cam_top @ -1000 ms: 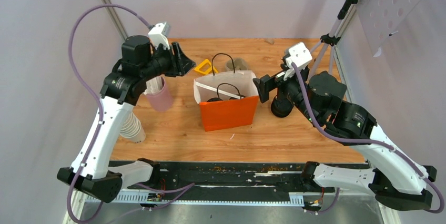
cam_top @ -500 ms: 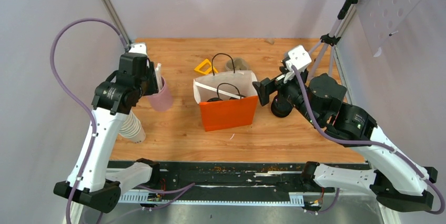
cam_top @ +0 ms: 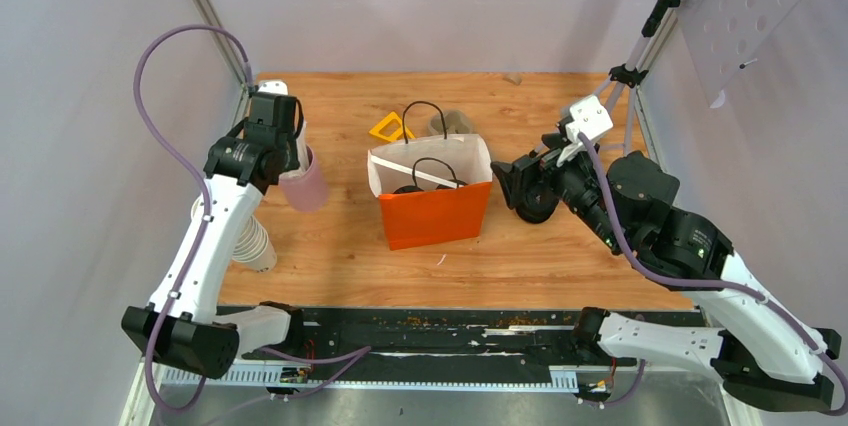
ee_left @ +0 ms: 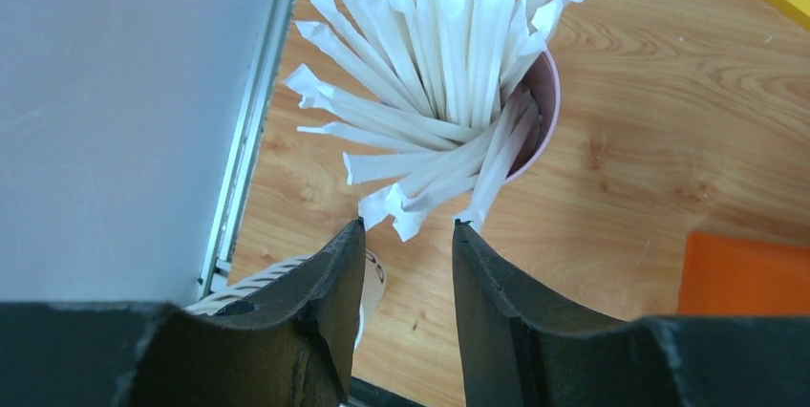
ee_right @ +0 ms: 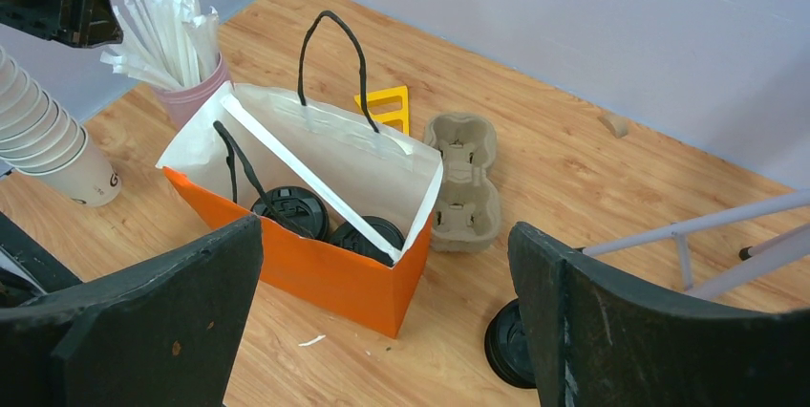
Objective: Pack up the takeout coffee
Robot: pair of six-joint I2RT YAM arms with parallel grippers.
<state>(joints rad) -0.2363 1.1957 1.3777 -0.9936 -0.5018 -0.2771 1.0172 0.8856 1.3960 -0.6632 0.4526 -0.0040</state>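
Table edges: the wooden table [cam_top: 340,276] ends on the left at a grey metal rail [ee_left: 250,139]. Plain grey walls close the left and far sides.
Left edge: a pink cup packed with paper-wrapped straws [ee_left: 449,53] stands just beside the rail. A tilted stack of lidless cream paper cups [ee_right: 48,144] is near it, closer to the arm bases.
Right edge: a white tripod leg [ee_right: 688,224] slants across the far right of the wood.
Centre: an orange paper bag with a white lining and black cord handles [ee_right: 325,283] stands upright with its mouth open.
Behind the bag: a grey-brown moulded pulp carrier [ee_right: 463,182] and a flat yellow plastic piece [ee_right: 387,106] lie close by.
Open room: bare wood lies between the pink cup and the bag, and from the bag's front to the near edge.
Takeout coffee: two takeout cups with round black plastic lids [ee_right: 291,208] sit inside the bag, with only their lids showing. A stack of black lids [cam_top: 535,204] stands on the table just right of the bag, partly hidden.
Left gripper [ee_left: 409,225]: it hangs over the straws with its jaws partway apart and grips nothing. The lowest straw ends show in the gap, and whether they touch the jaws cannot be told.
Right gripper [ee_right: 384,231]: its jaws are spread to their widest and hold nothing. It sits high, right of the bag and above the stack of black lids.
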